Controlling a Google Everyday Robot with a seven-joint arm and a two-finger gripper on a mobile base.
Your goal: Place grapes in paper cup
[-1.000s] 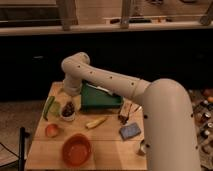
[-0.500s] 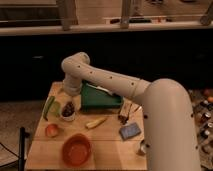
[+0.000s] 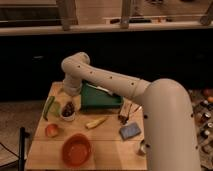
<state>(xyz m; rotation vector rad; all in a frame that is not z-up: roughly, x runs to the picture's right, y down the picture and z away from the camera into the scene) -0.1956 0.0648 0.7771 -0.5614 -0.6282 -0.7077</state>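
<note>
We are looking down on a wooden worktop (image 3: pixel 107 142) with our arm bending over its far left part. Our gripper (image 3: pixel 70 96) is hanging low beside the green box (image 3: pixel 100 96), and its jaws are hidden behind the arm's own bulk, so we cannot tell whether they are apart or together, or whether they are touching anything. Just below the jaws the paper cup (image 3: pixel 68 115) is standing upright, and the grapes (image 3: pixel 68 108) are showing as a dark cluster at its mouth. Left of the jaws a green vegetable (image 3: pixel 49 107) is lying near the worktop's left edge. Nearer us than the jaws, bare wood is lying open between the apple-like fruit (image 3: pixel 51 130), the yellow piece (image 3: pixel 96 122) and the orange bowl (image 3: pixel 77 150), which is sitting close to the front edge. A blue sponge (image 3: pixel 131 131) is lying well to the right.
</note>
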